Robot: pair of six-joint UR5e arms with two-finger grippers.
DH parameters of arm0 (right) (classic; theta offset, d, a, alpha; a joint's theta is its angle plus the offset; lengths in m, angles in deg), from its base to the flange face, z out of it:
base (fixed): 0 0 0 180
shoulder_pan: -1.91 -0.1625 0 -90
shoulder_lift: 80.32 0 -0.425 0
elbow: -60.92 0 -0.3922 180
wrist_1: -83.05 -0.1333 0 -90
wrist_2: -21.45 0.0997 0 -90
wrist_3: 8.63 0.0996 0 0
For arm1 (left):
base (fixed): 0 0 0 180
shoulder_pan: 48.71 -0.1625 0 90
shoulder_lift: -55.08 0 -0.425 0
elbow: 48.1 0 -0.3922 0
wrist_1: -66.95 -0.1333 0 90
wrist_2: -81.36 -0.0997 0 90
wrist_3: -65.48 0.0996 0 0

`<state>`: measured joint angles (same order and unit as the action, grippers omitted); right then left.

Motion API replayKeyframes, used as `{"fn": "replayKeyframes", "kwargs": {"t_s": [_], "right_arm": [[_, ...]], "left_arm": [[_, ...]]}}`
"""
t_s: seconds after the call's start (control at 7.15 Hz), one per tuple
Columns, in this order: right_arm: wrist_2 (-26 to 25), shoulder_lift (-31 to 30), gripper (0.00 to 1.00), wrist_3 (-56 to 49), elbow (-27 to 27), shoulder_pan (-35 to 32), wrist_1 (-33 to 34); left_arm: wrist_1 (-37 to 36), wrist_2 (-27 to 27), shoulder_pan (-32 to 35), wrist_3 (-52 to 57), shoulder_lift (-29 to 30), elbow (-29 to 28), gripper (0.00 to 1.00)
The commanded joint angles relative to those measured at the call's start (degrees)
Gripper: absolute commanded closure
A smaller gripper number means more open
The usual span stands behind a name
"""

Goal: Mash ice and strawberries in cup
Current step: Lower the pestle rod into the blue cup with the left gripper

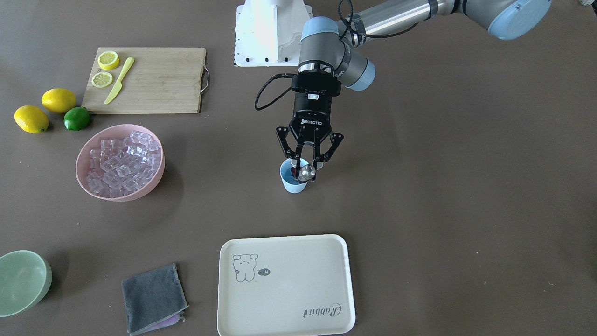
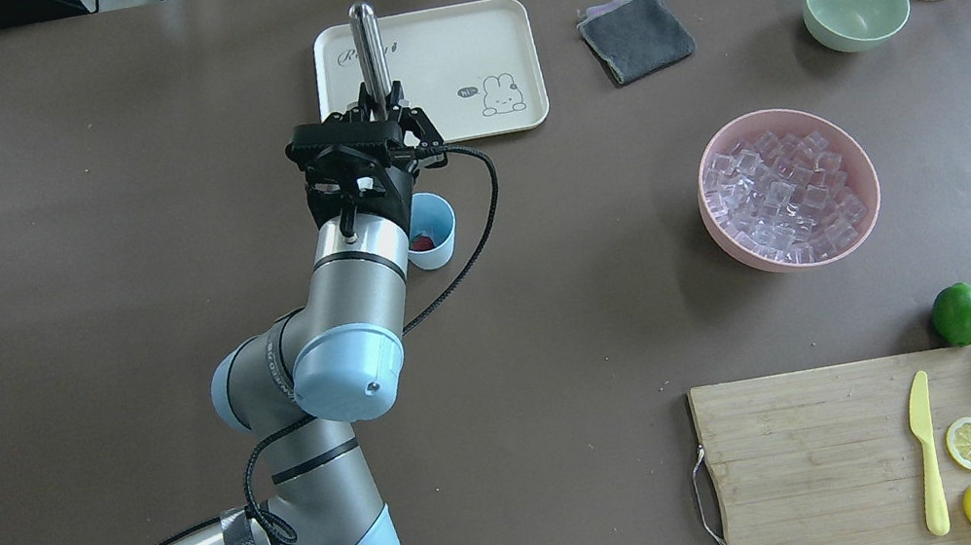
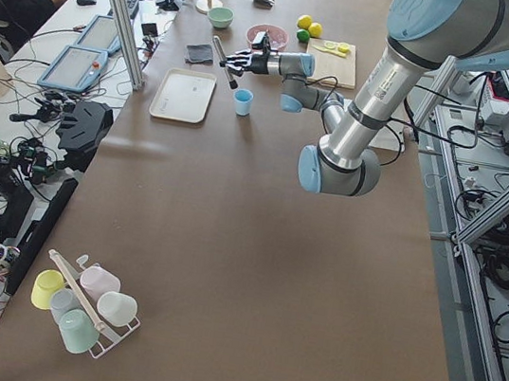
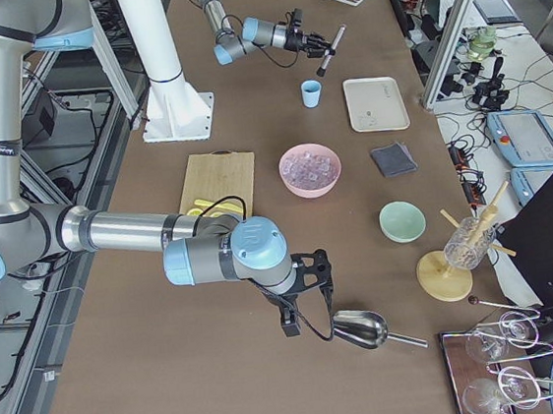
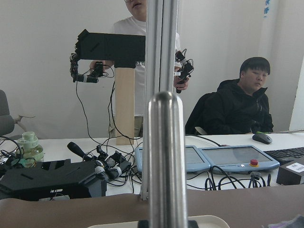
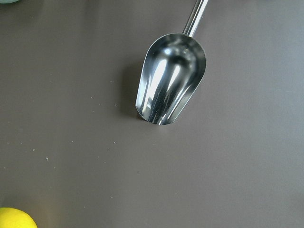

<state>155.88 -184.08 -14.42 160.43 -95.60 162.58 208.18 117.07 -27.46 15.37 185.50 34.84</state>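
A light-blue cup [image 1: 293,185] stands mid-table, partly hidden by the wrist in the overhead view [image 2: 435,227]. One red strawberry [image 2: 422,244] lies inside it. The ice [image 1: 123,161] fills a pink bowl [image 2: 868,199] well away from the cup. My left gripper [image 1: 306,162] is shut on a steel muddler rod [image 2: 370,45]. The rod tilts above the cup, its rounded top leaning toward the tray. This rod fills the middle of the left wrist view [image 5: 165,161]. My right gripper [image 4: 309,285] shows only in the exterior right view, over a steel scoop [image 6: 171,78] on the table; it is open.
A cream tray [image 1: 284,284] lies beyond the cup, with a grey cloth [image 1: 154,298] and a pale green bowl [image 1: 21,280] beside it. A cutting board [image 1: 149,79] carries lemon slices and a yellow knife; two lemons [image 1: 44,109] and a lime [image 1: 76,118] sit nearby. People are behind the table [image 5: 244,99].
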Motion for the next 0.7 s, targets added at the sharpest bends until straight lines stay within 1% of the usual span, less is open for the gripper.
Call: {"fn": "replayKeyframes", "kwargs": {"t_s": [0.0,0.28,0.56], "right_arm": [[0.05,0.05,0.00,-0.01,-0.01,-0.05,0.10],[-0.04,0.05,0.00,-0.01,-0.19,-0.05,0.10],[0.05,0.05,0.00,-0.01,-0.01,-0.22,0.10]], "left_arm": [[0.10,-2.65,-2.78,-0.08,-0.26,-0.23,0.74],[0.80,-4.32,-3.66,-0.34,-1.93,-0.67,0.74],[0.80,-5.02,-4.89,-2.09,-1.93,-1.28,0.74]]}}
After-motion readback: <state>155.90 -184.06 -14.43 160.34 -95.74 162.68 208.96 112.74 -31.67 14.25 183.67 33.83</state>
